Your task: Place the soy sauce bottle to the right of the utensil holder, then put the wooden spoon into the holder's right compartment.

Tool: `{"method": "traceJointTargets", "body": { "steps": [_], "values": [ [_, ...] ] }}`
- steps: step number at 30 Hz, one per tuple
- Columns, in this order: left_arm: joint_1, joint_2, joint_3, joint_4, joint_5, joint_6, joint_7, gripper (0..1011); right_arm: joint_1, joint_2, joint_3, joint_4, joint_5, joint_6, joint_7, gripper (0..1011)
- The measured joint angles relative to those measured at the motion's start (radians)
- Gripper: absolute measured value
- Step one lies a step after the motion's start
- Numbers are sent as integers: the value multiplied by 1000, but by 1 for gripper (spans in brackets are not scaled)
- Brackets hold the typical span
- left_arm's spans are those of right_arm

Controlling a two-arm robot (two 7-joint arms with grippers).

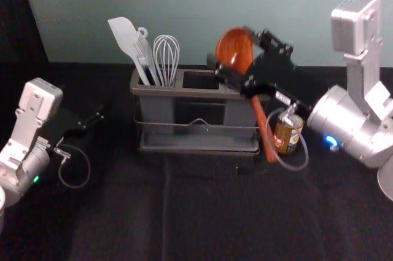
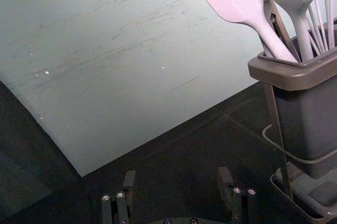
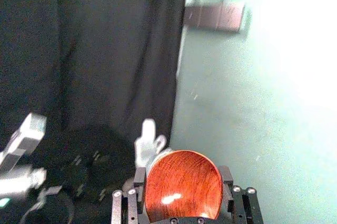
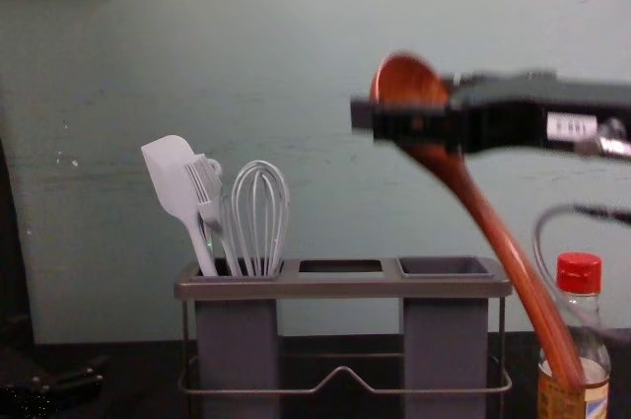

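Black cloth covers our counter (image 1: 209, 212). Nearest in our head view, at the robot's left, we find the left gripper (image 1: 97, 118) out beside the holder (image 1: 132, 89), well apart from it. From its own wrist we see the left gripper (image 2: 176, 182) with its jaws spread wide and nothing between them.

Over at the robot's right, we see the right gripper (image 1: 229, 47) reaching in above the holder's right part. Its jaws are closed against both sides of the wooden spoon's bowl, and we see the bowl pinched between them from the right wrist too. We have the spoon (image 1: 261, 120) bowl up and tilted, its handle slanting down and outward to the robot's right. In our chest view the handle crosses before the holder's right corner, and its lower end overlaps the bottle; whether they touch, we cannot tell.

Just to the right of the holder we have the soy sauce bottle (image 4: 579, 276), upright on the counter with its red cap on. Along the holder's rim, the left compartment carries a spatula (image 4: 173, 177), a brush (image 4: 207, 192) and a whisk (image 4: 260, 217); the middle and right openings lie beside it. Behind everything we see the pale green wall (image 4: 325, 34).
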Motion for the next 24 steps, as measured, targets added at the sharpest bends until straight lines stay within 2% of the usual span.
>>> {"method": "traceJointTargets", "body": {
  "steps": [4, 7, 13, 19, 24],
  "values": [
    [0, 0, 0, 0, 0, 0, 0, 1005, 47, -36, -1, 45, -16, -69, -36, 841],
    [0, 0, 0, 0, 0, 0, 0, 1005, 74, -61, -4, 75, -31, -98, -57, 841],
    [0, 0, 0, 0, 0, 0, 0, 1005, 162, -146, -22, 196, -95, -167, -117, 841],
    [0, 0, 0, 0, 0, 0, 0, 1005, 236, -205, -27, 308, -140, -186, -141, 842],
    [0, 0, 0, 0, 0, 0, 0, 1005, 278, -233, -27, 376, -164, -192, -146, 842]
  ]
}}
